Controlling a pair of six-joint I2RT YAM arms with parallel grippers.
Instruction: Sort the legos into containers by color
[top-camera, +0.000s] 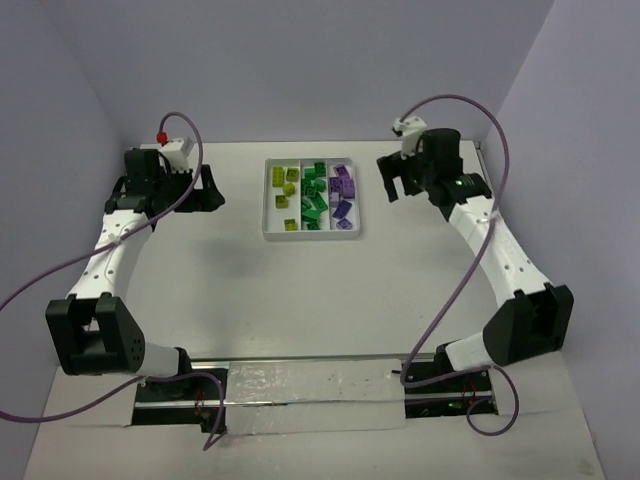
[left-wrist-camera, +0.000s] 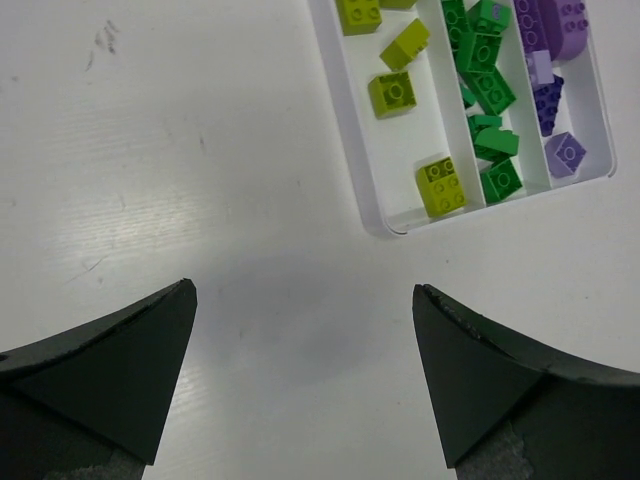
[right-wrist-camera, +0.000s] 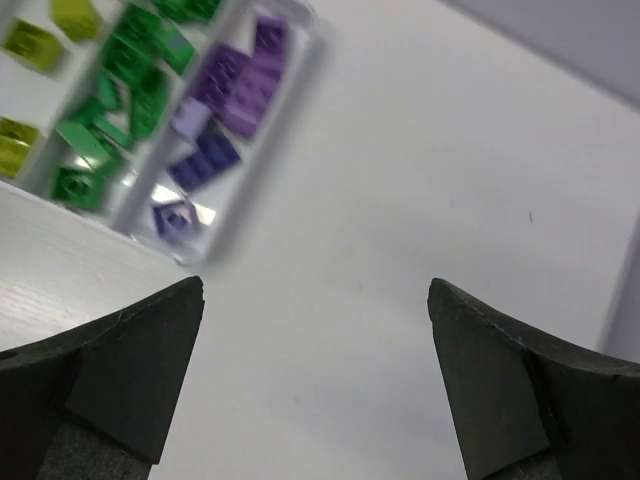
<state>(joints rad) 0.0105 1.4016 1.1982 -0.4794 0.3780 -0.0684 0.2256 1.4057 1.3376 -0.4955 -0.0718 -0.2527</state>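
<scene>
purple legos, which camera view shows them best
Left wrist: the purple legos sit close and sharp in the right-hand compartment of the tray, studs visible, though the frame's top edge cuts some off. Right wrist shows the whole purple row, but blurred. Top external shows all of them, only tiny.

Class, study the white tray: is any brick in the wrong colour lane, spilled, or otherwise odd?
Nothing stands out. In the shallow white plastic tray, the yellow-green plastic bricks, green bricks and purple bricks each lie in their own compartment.
</scene>
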